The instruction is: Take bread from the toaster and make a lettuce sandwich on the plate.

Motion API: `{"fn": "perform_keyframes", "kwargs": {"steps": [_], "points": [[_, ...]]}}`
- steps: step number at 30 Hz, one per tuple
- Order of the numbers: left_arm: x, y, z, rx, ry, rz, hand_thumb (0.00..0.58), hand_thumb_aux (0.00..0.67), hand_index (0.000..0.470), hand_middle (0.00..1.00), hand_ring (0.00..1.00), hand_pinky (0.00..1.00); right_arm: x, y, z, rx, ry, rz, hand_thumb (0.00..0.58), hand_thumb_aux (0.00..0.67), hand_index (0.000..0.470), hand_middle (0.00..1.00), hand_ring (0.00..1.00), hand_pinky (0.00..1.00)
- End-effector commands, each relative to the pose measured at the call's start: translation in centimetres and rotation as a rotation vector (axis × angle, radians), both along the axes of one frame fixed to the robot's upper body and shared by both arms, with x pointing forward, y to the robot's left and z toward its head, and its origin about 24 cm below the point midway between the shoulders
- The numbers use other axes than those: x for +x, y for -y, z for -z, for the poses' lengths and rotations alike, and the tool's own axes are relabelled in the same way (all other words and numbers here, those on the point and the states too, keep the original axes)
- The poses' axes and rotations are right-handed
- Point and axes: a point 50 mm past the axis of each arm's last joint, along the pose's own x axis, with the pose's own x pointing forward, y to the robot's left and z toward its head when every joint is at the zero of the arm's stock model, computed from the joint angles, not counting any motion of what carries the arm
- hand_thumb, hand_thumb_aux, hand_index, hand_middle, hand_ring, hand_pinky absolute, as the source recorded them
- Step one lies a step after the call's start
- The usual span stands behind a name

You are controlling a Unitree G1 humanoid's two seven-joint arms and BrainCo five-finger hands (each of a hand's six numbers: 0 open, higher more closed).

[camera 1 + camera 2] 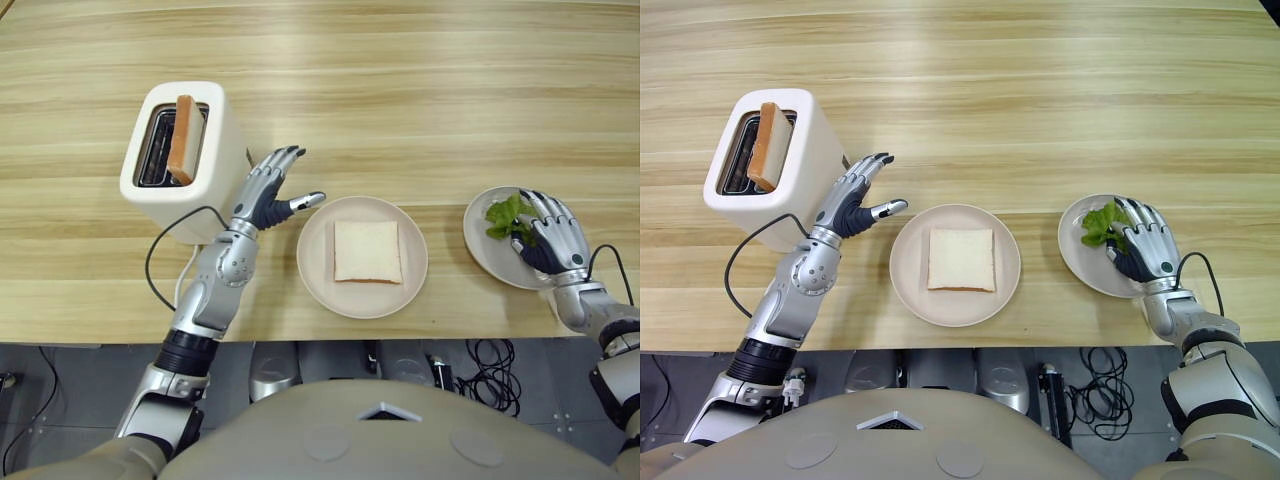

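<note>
Nearest stands the left hand [265, 192], raised between the toaster and the middle plate. Its fingers are spread and it holds nothing. I judge it is placed there because the second slice is its next job.

On the other side the right hand [550, 235] lies over the small plate, with its fingers still nearly spread over the lettuce, probably to carry the leaf to the sandwich.

Both work over the wooden table [400, 100]. The white toaster [225, 150] is at the left, and its cable [160, 250] runs toward the near edge. One slice of bread [183, 138] stands upright in its slot, high enough to be gripped.

The middle plate [315, 265] holds one flat slice [367, 251], the base of the sandwich. The small plate [478, 245] holds the lettuce [505, 215], which is partly under the right hand.
</note>
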Motion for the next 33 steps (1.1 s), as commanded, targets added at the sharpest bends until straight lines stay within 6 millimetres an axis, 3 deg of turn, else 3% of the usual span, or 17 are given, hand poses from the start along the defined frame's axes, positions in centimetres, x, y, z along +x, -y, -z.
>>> {"fn": "perform_keyframes", "kwargs": {"steps": [1, 6, 7, 8, 13, 17, 27, 33], "points": [[0.1, -0.1, 0.3, 0.010, -0.011, -0.001, 0.000, 0.000, 0.000, 0.00, 0.00, 0.00, 0.6, -0.4, -0.3, 0.005, 0.014, -0.030, 0.580, 0.670, 0.460, 0.00, 0.00, 0.00], [0.1, -0.1, 0.4, 0.011, -0.013, 0.001, 0.000, 0.000, 0.000, 0.00, 0.00, 0.00, 2.6, -0.8, -2.7, 0.057, 0.117, -0.072, 0.580, 0.670, 0.460, 0.00, 0.00, 0.00], [0.2, -0.1, 0.4, 0.011, -0.012, 0.001, 0.000, 0.000, 0.000, 0.00, 0.00, 0.00, 3.1, -1.1, -3.4, 0.078, 0.149, -0.092, 0.580, 0.670, 0.460, 0.21, 0.21, 0.21], [0.2, -0.1, 0.4, 0.011, -0.011, 0.001, 0.000, 0.000, 0.000, 0.00, 0.00, 0.00, 3.6, -1.4, -4.1, 0.106, 0.181, -0.116, 0.580, 0.670, 0.460, 1.00, 1.00, 1.00], [0.4, -0.1, 0.4, 0.010, -0.006, -0.001, 0.000, 0.000, 0.000, 0.00, 0.00, 0.00, 6.0, -5.0, -7.2, 0.202, 0.305, -0.334, 0.580, 0.670, 0.460, 1.00, 1.00, 1.00], [0.6, -0.2, 0.1, -0.004, 0.001, -0.004, 0.000, 0.000, 0.000, 0.00, 0.00, 0.00, 6.9, -9.5, -8.2, 0.266, 0.337, -0.531, 0.580, 0.670, 0.460, 1.00, 1.00, 1.00], [1.2, -0.4, 0.1, -0.008, 0.008, -0.009, 0.000, 0.000, 0.000, 0.00, 0.00, 0.00, 6.5, -17.8, -6.5, 0.344, 0.226, -0.796, 0.580, 0.670, 0.460, 1.00, 1.00, 1.00], [1.3, -0.4, 0.1, -0.011, 0.007, -0.009, 0.000, 0.000, 0.000, 0.00, 0.00, 0.00, 5.5, -20.8, -4.8, 0.259, 0.154, -0.910, 0.580, 0.670, 0.460, 1.00, 1.00, 1.00]]}}
